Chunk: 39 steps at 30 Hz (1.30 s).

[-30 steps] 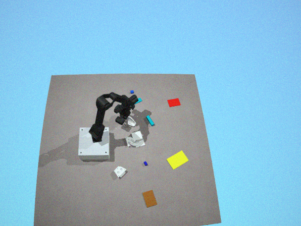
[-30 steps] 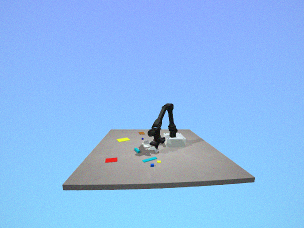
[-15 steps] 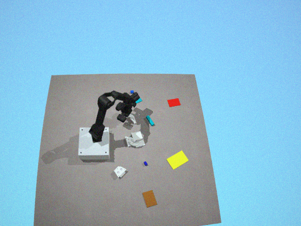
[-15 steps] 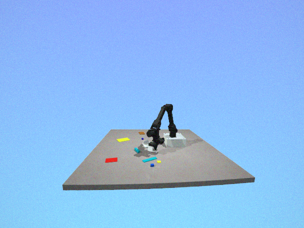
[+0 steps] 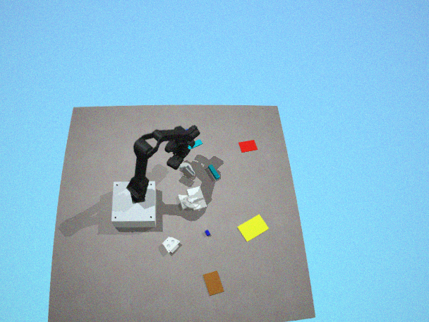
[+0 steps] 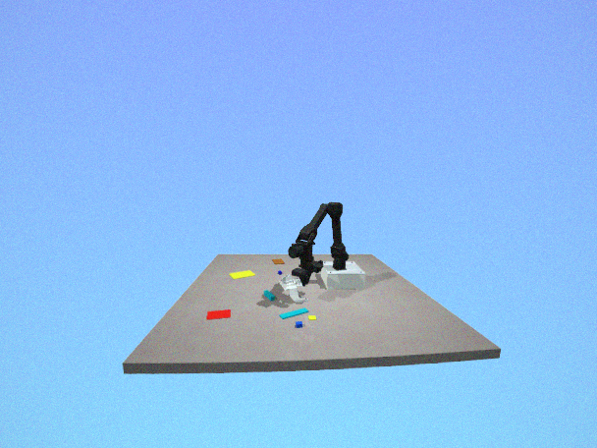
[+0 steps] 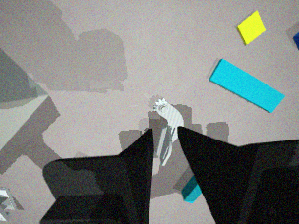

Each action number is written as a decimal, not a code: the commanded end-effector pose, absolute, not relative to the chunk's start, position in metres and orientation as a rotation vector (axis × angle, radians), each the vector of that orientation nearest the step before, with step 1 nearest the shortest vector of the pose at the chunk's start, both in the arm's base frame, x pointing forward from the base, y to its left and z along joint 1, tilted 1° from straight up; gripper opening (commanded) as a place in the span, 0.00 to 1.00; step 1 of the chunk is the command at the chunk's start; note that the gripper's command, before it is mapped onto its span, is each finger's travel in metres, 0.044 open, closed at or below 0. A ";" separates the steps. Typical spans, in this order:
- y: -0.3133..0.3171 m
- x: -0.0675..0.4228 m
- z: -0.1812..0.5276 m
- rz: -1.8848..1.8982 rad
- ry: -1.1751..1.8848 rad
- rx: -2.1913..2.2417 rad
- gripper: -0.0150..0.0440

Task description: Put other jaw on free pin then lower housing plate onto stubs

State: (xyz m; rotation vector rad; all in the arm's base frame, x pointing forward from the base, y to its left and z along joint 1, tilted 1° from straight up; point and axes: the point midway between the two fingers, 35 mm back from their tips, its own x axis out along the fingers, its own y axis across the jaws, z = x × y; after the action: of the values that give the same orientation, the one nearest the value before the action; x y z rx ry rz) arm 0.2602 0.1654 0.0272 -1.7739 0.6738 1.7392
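The loose white jaw (image 5: 188,170) (image 6: 297,296) (image 7: 172,116) lies on the table, with its toothed end showing in the wrist view. My gripper (image 7: 164,132) is open a little and empty. It points down above this jaw, which shows beyond and between the fingertips. The white base with the other jaw on it (image 5: 192,201) (image 6: 291,283) stands beside the loose jaw; the pins are too small to tell. The white housing plate (image 5: 171,243) with two round holes lies apart from the base, near the robot's mount; in the exterior view it is hidden.
A teal block (image 5: 214,171) (image 6: 269,295) (image 7: 191,192) lies near the loose jaw. A cyan strip (image 6: 294,313) (image 7: 247,85), a small yellow square (image 6: 312,317) (image 7: 252,28) and a blue cube (image 6: 298,324) lie beyond it. A dark blue block (image 5: 207,233) lies between housing plate and yellow sheet (image 5: 252,228).
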 end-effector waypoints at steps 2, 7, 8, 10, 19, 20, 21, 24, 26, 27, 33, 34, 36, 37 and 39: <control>0.165 0.259 0.026 1.742 0.677 -1.773 0.65; 0.165 0.259 0.026 1.742 0.677 -1.773 0.88; 0.165 0.259 0.026 1.742 0.677 -1.773 0.92; 0.165 0.259 0.026 1.742 0.677 -1.773 1.00; 0.165 0.259 0.026 1.742 0.677 -1.773 1.00; 0.165 0.259 0.026 1.742 0.677 -1.773 1.00; 0.165 0.259 0.026 1.742 0.677 -1.773 1.00; 0.165 0.259 0.026 1.742 0.677 -1.773 1.00; 0.165 0.259 0.026 1.742 0.677 -1.773 1.00; 0.165 0.259 0.026 1.742 0.677 -1.773 1.00; 0.165 0.259 0.026 1.742 0.677 -1.773 1.00; 0.165 0.259 0.026 1.742 0.677 -1.773 1.00; 0.165 0.259 0.026 1.742 0.677 -1.773 1.00; 0.165 0.259 0.026 1.742 0.677 -1.773 1.00; 0.165 0.259 0.028 1.743 0.677 -1.773 0.96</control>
State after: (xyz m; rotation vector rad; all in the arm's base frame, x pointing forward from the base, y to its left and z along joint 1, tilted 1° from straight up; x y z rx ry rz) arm 0.2597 0.1651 0.0266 -1.7728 0.6763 1.7410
